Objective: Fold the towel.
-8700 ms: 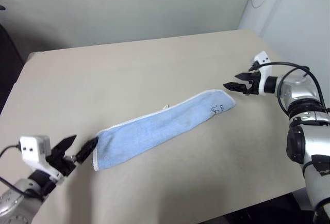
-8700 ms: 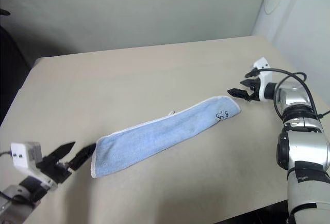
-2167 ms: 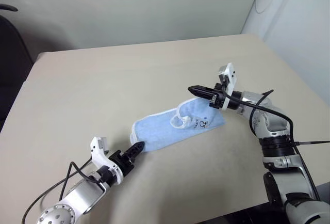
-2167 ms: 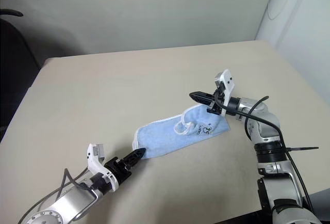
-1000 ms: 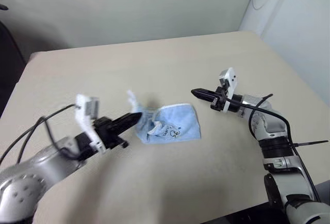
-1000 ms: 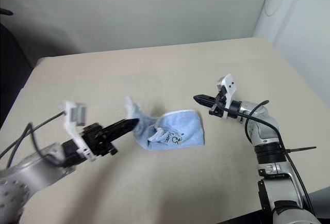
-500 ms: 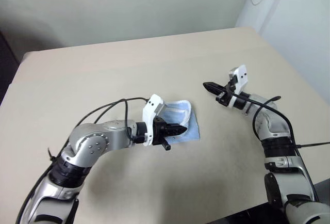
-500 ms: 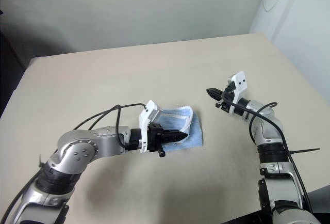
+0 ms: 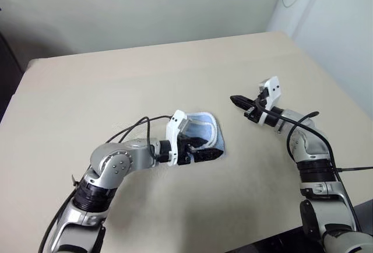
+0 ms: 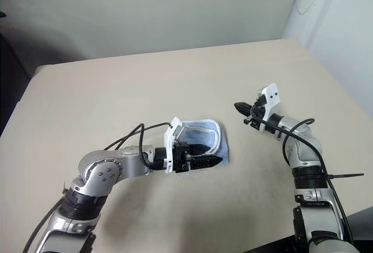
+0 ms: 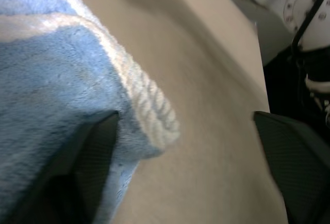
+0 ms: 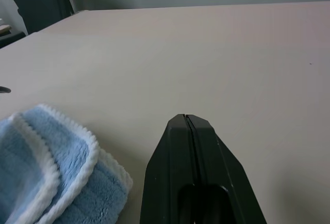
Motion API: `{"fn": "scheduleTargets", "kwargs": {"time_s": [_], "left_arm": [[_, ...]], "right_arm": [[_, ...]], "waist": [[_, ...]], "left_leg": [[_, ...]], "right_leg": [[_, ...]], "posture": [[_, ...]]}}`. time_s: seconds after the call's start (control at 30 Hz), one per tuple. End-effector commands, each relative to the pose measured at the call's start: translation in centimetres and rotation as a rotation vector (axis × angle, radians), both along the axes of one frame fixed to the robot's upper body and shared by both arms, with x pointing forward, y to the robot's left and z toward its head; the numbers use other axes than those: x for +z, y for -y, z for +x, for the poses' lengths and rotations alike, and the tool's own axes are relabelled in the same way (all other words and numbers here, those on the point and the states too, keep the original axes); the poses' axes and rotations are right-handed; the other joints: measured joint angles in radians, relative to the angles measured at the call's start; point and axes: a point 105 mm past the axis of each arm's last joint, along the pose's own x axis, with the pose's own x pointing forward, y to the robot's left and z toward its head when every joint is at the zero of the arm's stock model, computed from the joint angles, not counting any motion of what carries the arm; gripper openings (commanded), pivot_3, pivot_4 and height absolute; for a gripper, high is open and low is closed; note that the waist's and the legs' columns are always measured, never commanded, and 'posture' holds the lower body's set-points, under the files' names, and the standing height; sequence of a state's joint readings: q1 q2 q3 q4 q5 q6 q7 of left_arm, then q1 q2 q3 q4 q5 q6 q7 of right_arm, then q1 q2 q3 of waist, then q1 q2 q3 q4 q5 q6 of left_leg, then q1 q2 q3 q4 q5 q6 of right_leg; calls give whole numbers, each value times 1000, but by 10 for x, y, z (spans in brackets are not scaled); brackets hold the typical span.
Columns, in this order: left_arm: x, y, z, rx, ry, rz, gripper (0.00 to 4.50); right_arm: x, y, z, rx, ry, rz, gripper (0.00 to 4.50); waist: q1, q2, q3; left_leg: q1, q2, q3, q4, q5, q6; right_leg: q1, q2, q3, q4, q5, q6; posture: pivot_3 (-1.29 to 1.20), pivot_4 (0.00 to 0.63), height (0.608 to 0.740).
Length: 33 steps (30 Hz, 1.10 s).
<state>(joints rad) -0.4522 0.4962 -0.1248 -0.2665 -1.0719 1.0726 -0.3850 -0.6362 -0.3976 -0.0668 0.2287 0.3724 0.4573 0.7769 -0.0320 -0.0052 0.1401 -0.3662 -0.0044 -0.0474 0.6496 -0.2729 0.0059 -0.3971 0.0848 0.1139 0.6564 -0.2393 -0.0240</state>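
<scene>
Head views: your towel (image 9: 205, 126) lies folded in a small bundle mid-table (image 9: 116, 84). Your left gripper (image 10: 205, 155) sits over its near edge, fingers spread. Your right gripper (image 9: 238, 100) hangs off to the right, clear of the cloth, fingers pressed together.

Left wrist view: one finger (image 11: 77, 172) rests on blue terry, the other stands wide over bare table.

Right wrist view: closed fingertips (image 12: 188, 131) point past the towel's white edging.

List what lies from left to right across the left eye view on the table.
Left end effector with open black fingers, light blue terry towel with whitish stitched edging bunched under it → bare beige table → right end effector, shut.
</scene>
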Motion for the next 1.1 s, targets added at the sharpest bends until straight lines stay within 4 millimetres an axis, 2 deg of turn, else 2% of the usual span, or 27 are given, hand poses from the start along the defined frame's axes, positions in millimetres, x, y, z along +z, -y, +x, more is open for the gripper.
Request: {"fn": "scheduleTargets", "kwargs": {"time_s": [0.03, 0.23, 0.37, 0.5, 0.57, 0.63, 0.7, 0.83, 0.97, 1.03, 1.1], "left_arm": [[11, -4, -3, 23, 22, -57, 4480], [33, -17, -3, 86, 88, -142, 4480], [57, -29, -2, 120, 163, -191, 4480], [74, -37, -3, 125, 236, -195, 4480], [81, -46, 3, 173, 277, -191, 4480], [81, -63, 17, 275, 330, -138, 3929], [73, -73, 21, 301, 393, -46, 3228], [59, -73, 22, 279, 441, 27, 1735], [41, -68, 20, 225, 473, 104, 183], [24, -64, 20, 196, 451, 137, 56], [-3, -62, 25, 191, 418, 211, 56]], "right_arm": [[17, 1, 0, 10, 50, 14, 0], [21, -4, -3, 38, 58, 8, 0], [26, -9, -5, 64, 70, 11, 0], [29, -19, -13, 140, 60, 16, 0], [31, -25, -18, 182, 58, 19, 0], [34, -33, -25, 225, 60, 26, 0], [38, -40, -31, 264, 63, 34, 0], [38, -52, -42, 324, 52, 43, 0], [29, -67, -58, 403, 23, 33, 0], [16, -78, -61, 417, -7, 9, 0], [-20, -87, -57, 389, -105, -73, 0]], "waist": [[0, 0, 0], [1, 0, 0], [1, 0, 0], [0, 0, 0], [0, 0, 0], [0, 0, 0], [0, 0, 0], [-1, -1, 0], [4, -1, -1], [3, -1, -1], [3, -2, -1]], "left_leg": [[0, 0, 0, 0, 0, 0], [0, 0, 0, 2, 0, 0], [0, 0, 0, 3, 0, 0], [0, 0, 1, 4, 0, 0], [0, 0, 1, 4, 0, 0], [0, 0, 1, 5, 0, 0], [0, 0, 1, 5, 0, 0], [0, 0, 0, 5, 0, 0], [-1, 0, 0, 5, 0, 1], [-1, 0, 0, 6, 0, 1], [-1, 0, 0, 6, -1, 1]], "right_leg": [[0, 0, 0, 1, 0, 0], [0, 0, 0, 2, 0, 0], [0, 0, 0, 2, 0, 0], [0, 0, 0, 3, 0, 0], [0, 0, 0, 3, 0, 0], [0, 0, 0, 3, 0, 0], [0, 0, 0, 3, 0, 0], [0, 0, 0, 3, -1, 1], [0, 0, 0, 2, -1, 1], [0, 0, 0, 2, -1, 1], [0, 0, 0, 3, 0, 1]], "posture": [[0, 150, 740], [0, 150, 740], [0, 150, 740], [0, 150, 740], [0, 150, 740], [0, 150, 740], [0, 150, 740], [0, 150, 740], [0, 150, 740], [0, 150, 740], [0, 150, 740]]}}
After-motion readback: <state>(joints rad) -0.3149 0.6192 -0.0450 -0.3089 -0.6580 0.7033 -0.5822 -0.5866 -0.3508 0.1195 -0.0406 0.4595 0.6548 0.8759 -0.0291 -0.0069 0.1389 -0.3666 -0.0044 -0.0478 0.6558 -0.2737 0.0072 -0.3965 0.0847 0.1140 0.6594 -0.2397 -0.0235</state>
